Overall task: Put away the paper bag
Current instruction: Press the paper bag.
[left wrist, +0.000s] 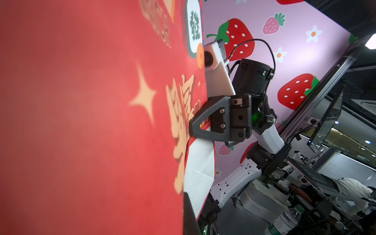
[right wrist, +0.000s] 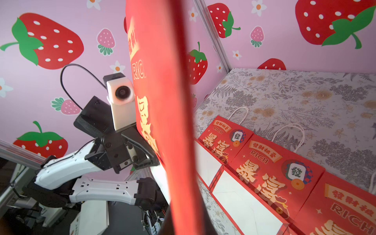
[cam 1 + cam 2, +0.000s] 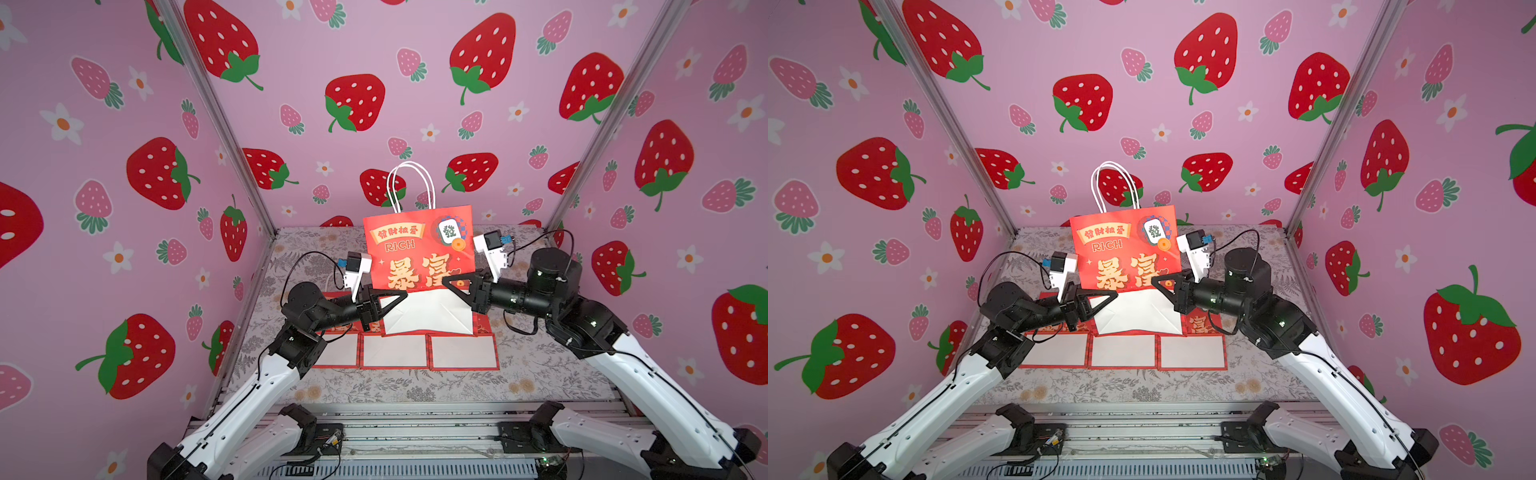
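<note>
The red paper bag (image 3: 419,249) (image 3: 1125,249) with gold print and white handles (image 3: 411,183) stands upright over the middle of the table, its white bottom panel (image 3: 428,311) folded toward the front. My left gripper (image 3: 401,296) (image 3: 1111,296) is shut on the bag's lower left edge. My right gripper (image 3: 446,282) (image 3: 1156,280) pinches the lower right edge. In the left wrist view the bag's face (image 1: 81,122) fills the left half of the picture, and the right gripper (image 1: 192,126) bites its far edge. In the right wrist view the bag's edge (image 2: 162,81) runs between my jaws.
Three flattened red bags (image 3: 336,349) (image 3: 395,351) (image 3: 463,351) lie side by side on the floral table cover (image 3: 374,386), right under the held bag; they also show in the right wrist view (image 2: 274,173). Pink strawberry walls (image 3: 124,208) close in on three sides.
</note>
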`<state>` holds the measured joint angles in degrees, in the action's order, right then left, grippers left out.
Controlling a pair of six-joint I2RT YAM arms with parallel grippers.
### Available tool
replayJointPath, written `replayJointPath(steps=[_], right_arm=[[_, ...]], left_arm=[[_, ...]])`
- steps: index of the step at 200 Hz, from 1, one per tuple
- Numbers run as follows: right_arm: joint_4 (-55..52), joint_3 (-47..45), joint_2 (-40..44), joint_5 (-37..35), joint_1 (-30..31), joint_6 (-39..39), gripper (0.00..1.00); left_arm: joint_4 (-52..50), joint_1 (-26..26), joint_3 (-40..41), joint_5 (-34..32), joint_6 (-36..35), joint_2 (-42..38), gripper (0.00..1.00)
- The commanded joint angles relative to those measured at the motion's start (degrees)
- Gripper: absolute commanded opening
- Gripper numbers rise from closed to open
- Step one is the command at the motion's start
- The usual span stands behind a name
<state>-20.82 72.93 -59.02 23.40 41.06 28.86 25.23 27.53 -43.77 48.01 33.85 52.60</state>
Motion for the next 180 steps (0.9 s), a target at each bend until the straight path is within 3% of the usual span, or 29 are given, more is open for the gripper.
replayJointPath(steps=[1, 20, 34, 76, 121, 153, 180], right_arm=[[-0.90, 0.57, 2.16, -0.06, -0.38, -0.78, 0.21], [-1.54, -0.36, 4.17, -1.50, -0.83, -0.91, 0.37], [-1.76, -0.75, 5.32, -2.74, -1.13, -0.91, 0.41], [-1.33, -1.54, 6.04, -3.89, -1.73, -1.44, 0.32], [-0.42, -1.48, 3.88, -1.03, -2.42, -1.09, 0.32], [-0.71, -0.92, 2.20, -0.29, -2.70, -1.44, 0.12], [-1.29, -1.41, 2.31, -2.06, -3.13, -1.28, 0.01]], left_arm=[[0.18, 0.07, -1.20, -2.93, -1.46, -1.36, 0.00], [-0.05, 0.07, -1.24, -3.27, -1.33, -0.99, 0.00], [0.07, 0.15, -1.60, -2.97, -0.96, -0.34, 0.00], [0.52, 0.27, -2.23, -1.65, 0.22, 1.66, 0.00], [0.83, 0.68, -2.43, -2.09, 0.69, 2.99, 0.00], [0.96, 0.95, -2.40, -3.05, 0.83, 4.26, 0.00], [0.16, 0.95, -2.19, -4.88, 0.37, 4.71, 0.00]])
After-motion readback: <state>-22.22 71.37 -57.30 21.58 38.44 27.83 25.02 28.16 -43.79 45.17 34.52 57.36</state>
